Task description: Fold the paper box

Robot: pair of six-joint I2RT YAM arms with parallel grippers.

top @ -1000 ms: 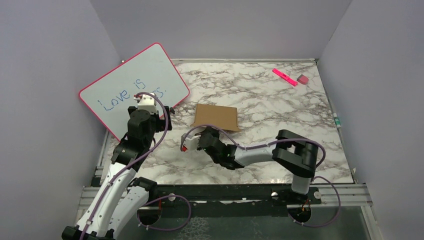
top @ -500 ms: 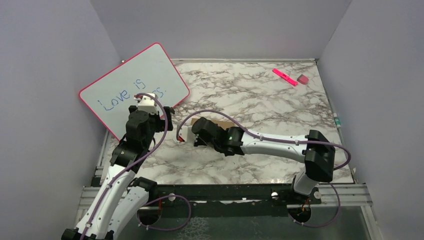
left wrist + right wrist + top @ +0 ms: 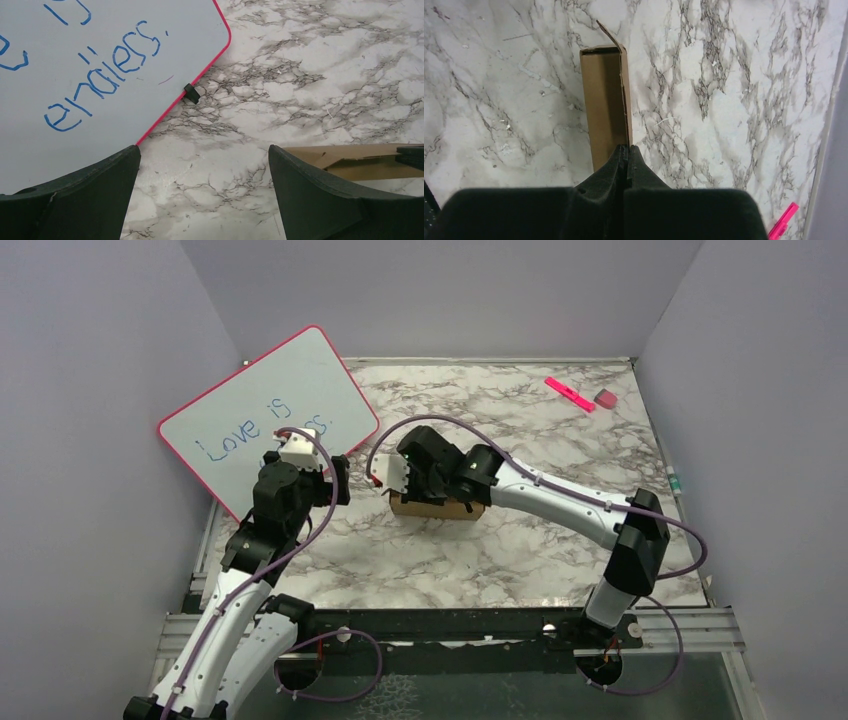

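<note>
The paper box [image 3: 436, 508] is plain brown cardboard in mid-table, mostly hidden under my right arm. In the right wrist view it shows as a narrow brown open box with its inside showing, with a small flap sticking out at its far end. My right gripper [image 3: 412, 490] is over it with its jaws pressed together [image 3: 625, 149] along the box's thin right wall. My left gripper [image 3: 336, 478] is open and empty to the left of the box, above bare marble [image 3: 202, 165]. The box's end shows at the right of the left wrist view [image 3: 350, 160].
A pink-framed whiteboard [image 3: 265, 415] with blue writing leans at the left wall, close behind my left gripper; it also fills the left wrist view's upper left [image 3: 75, 60]. A pink marker [image 3: 569, 393] and a small eraser [image 3: 605, 398] lie at the back right.
My right arm has stretched forward from the near side up to the box and closed on it. The box, lying flat before, now shows only a narrow brown strip. The left arm barely moved.
</note>
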